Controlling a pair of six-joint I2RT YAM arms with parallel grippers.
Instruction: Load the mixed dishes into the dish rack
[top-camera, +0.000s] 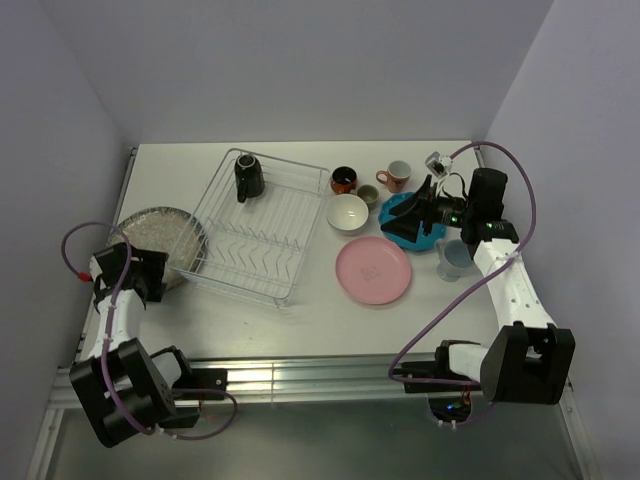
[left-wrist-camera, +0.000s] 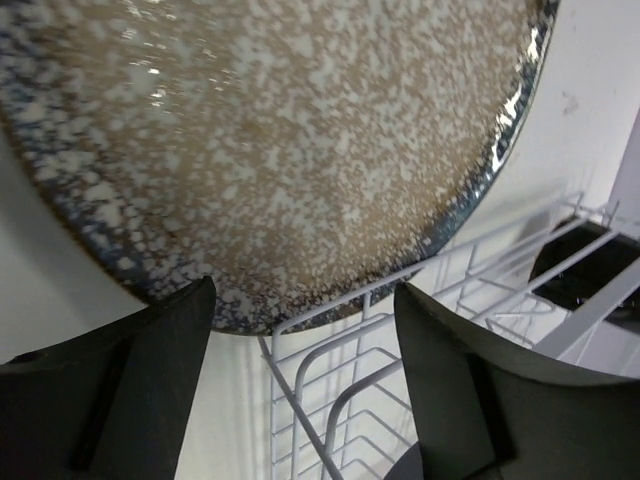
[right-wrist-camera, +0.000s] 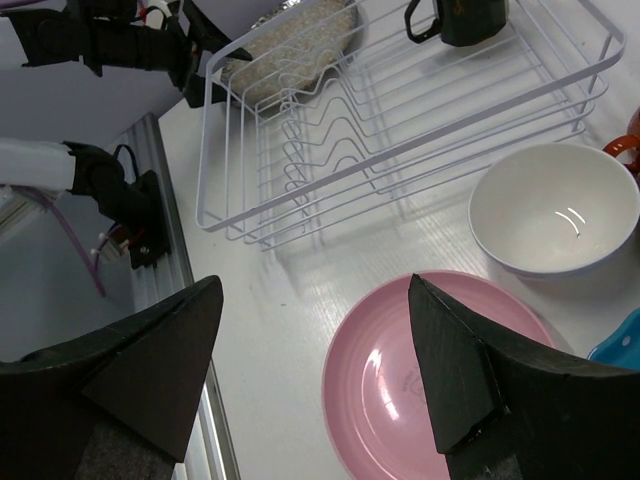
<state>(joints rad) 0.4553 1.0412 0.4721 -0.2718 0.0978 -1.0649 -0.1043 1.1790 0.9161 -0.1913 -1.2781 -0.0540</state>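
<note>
Dishes: left fingers (left-wrist-camera: 130, 390) spread open at the speckled plate (left-wrist-camera: 280, 150) propped against the dish rack (top-camera: 240, 285); right fingers (right-wrist-camera: 130, 380) open above the teal plate (top-camera: 392, 208), on a white desk (top-camera: 300, 320) walled in pale lilac (top-camera: 300, 70).

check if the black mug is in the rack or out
In. The black mug sits inside the dish rack at its far end.

The right end effector (top-camera: 408, 214) hid part of the teal plate (top-camera: 393, 206); the picture's edge cut the grey speckled plate (left-wrist-camera: 280, 150).
</note>
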